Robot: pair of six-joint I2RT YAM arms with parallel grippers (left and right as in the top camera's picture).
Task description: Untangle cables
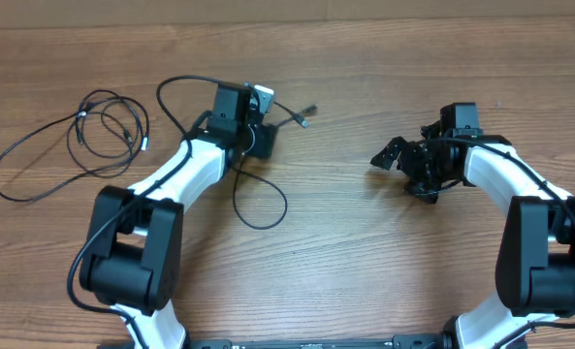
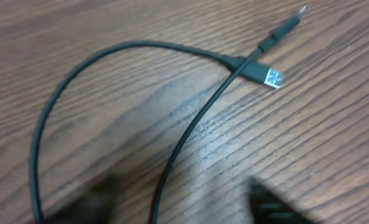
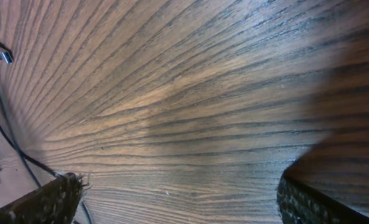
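Overhead view, wood-grain brown worktop (image 1: 365,262).

- The thin black cable with silver-tipped plugs (image 1: 258,199) lies under and around the left tool (image 1: 258,131). One loop swings out at 10 o'clock of the tool and a second loop hangs at 6 o'clock. Both plug ends (image 1: 304,114) poke out at 3 o'clock, just beside the tool.
- A second thin black cord in loose overlapping loops (image 1: 83,131) sits well apart at 9 o'clock and touches neither arm.
- Left wrist view: the left tool's fingers (image 2: 277,205) are blurred dark shapes standing apart and holding nothing. One strand (image 2: 190,134) runs up between them toward 1 o'clock. It crosses the other strand just short of the flat silver plug (image 2: 274,78), with the slimmer plug (image 2: 290,25) beyond.
- The right tool (image 1: 403,170) is at 3 o'clock of the plugs, apart from them, and faces 9 o'clock. Right wrist view: its jaws are wide, there is bare wood between them, and the cable shows only at the far left edge (image 3: 4,124).

Judgement: the move turns on that crossing near the plugs. The strand's long axis lines up with the left tool's reach, so the left arm is much the nearer. The right tool would have to travel toward 9 o'clock to take a plug end.
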